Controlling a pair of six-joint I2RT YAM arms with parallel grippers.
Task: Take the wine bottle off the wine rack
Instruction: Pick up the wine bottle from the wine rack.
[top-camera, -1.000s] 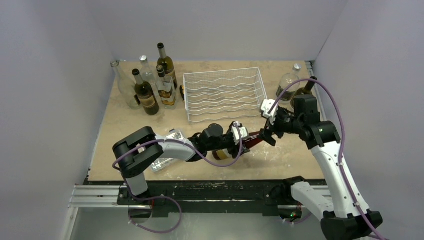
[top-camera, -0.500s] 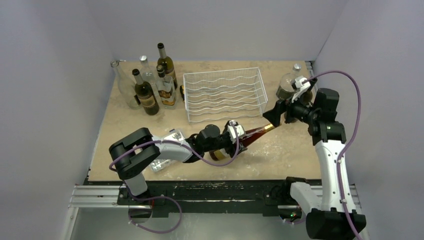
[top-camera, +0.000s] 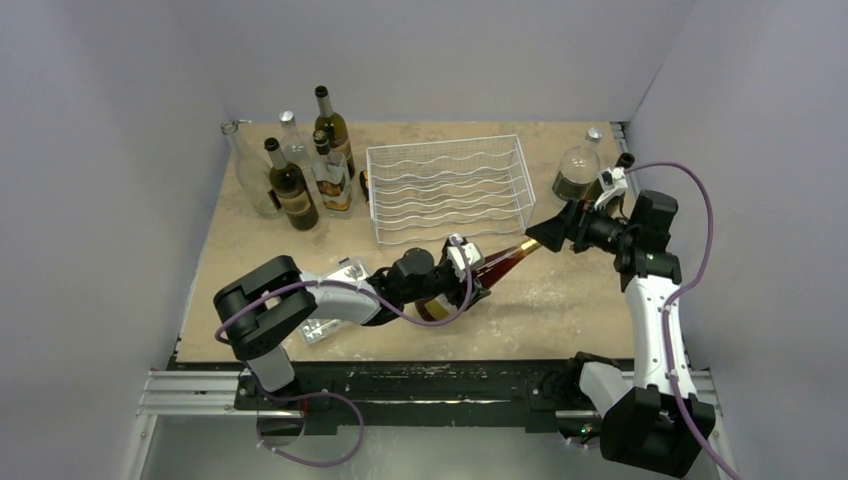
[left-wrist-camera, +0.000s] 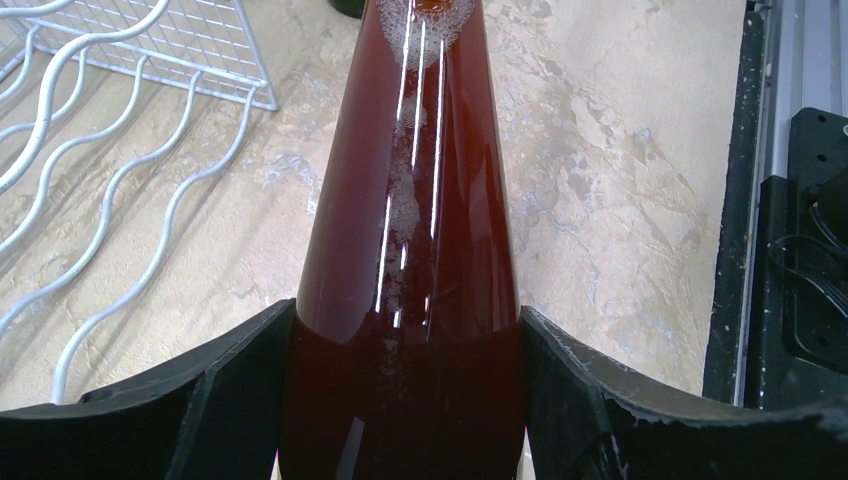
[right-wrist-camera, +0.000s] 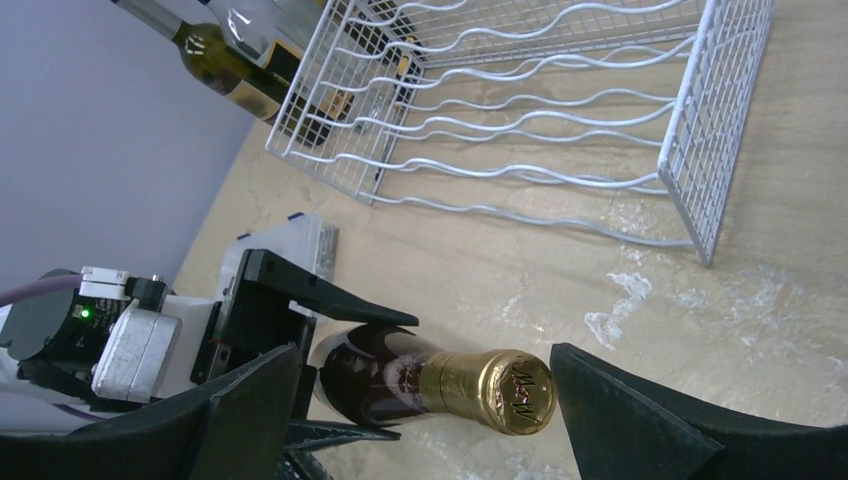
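The dark amber glass wine bottle (top-camera: 503, 262) with its gold foil cap sits off the white wire wine rack (top-camera: 440, 190) — just beyond the rack's near edge at 6 o'clock, neck pointing toward 2 o'clock over the tan surface (top-camera: 580, 300). The left gripper (top-camera: 476, 272) has its fingers clamped on the bottle's body. The right gripper (top-camera: 540, 236) has its fingers spread wide either side of the cap, gripping nothing. No bottle lies in the rack's rows — removal looks done, with only setting the bottle down apparently left.

The amber, gold-capped wine bottle (top-camera: 505, 262) is off the white wire wine rack (top-camera: 445, 190), near its front corner.
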